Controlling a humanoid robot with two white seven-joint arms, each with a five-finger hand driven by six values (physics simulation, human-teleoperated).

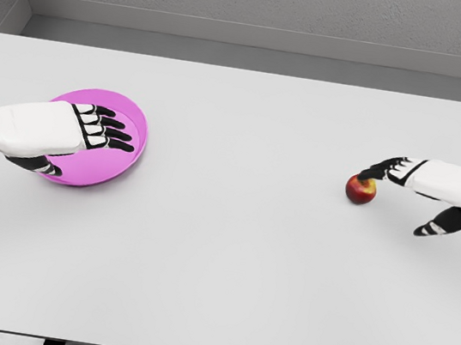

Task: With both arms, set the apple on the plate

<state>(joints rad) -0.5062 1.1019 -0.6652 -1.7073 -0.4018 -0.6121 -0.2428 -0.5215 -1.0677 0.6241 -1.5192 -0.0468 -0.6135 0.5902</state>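
A broad, flat, pale grey counter point(227, 250) was seen filling most of the view. Toward its left side a round magenta plate point(134, 119) lay flat, and the left robot hand point(98, 128) was held over it, fingers extended and apart, nothing grasped. At the right side the right robot hand point(398, 184) was reached in, its dark fingertips point(378, 172) resting at the top of a small red-and-yellow apple point(361, 189); the thumb was spread away below, so the hand was judged open and the apple not yet gripped. The apple was found sitting on the counter, well apart from the plate. The task was judged barely begun: the grasp, the carry across and the placing on the plate were all left to be done.
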